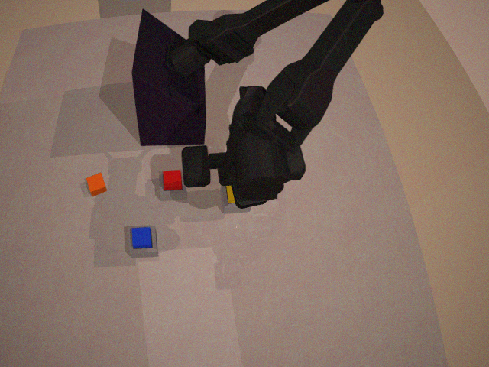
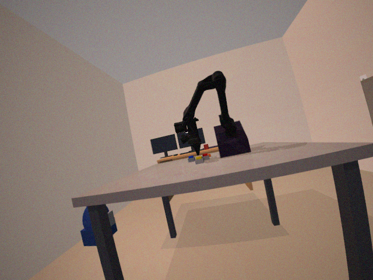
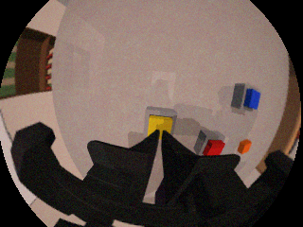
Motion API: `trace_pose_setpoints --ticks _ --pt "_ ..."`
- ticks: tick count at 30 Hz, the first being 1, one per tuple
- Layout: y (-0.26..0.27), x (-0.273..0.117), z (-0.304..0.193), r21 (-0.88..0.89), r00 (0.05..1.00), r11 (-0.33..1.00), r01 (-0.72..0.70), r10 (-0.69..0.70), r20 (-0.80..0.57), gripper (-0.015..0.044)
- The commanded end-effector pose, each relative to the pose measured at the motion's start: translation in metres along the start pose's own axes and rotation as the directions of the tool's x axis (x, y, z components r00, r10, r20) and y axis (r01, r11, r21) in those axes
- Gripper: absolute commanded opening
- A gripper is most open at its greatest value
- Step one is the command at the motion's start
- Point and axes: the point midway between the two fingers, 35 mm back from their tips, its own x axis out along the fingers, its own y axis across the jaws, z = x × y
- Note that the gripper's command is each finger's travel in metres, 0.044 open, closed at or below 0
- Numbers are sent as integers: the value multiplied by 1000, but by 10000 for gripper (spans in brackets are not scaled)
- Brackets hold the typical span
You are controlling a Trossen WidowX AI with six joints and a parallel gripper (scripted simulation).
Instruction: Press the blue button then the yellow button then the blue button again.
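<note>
The yellow button (image 1: pixel 230 194) (image 2: pixel 198 157) (image 3: pixel 160 124) sits on a grey base and is partly covered by the arm in the top view. My gripper (image 2: pixel 197 154) (image 3: pixel 161 132) is shut and empty, pointing down. Its tips are over the yellow button's cap, very close to it; whether they touch it I cannot tell. The tips are hidden in the top view. The blue button (image 1: pixel 141 238) (image 2: pixel 190 157) (image 3: pixel 252 98) stands on its own grey base, away from the gripper, with its cap raised.
The red button (image 1: pixel 172 180) (image 3: pixel 213 148) stands between the gripper and the orange block (image 1: pixel 96 183) (image 3: pixel 244 147). A dark purple box (image 1: pixel 170 118) (image 2: pixel 233 141) stands at the arm's base. The table's front edge (image 2: pixel 210 178) shows in the exterior view.
</note>
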Motion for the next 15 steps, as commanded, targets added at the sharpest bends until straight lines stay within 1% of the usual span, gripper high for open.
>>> trace_pose_setpoints --ticks 1,8,15 --pt "1 6 0 5 1000 1000 -7 7 1 20" --pt "1 16 -1 5 1000 1000 -8 8 1 20" --pt "1 16 -1 5 1000 1000 -8 8 1 20"
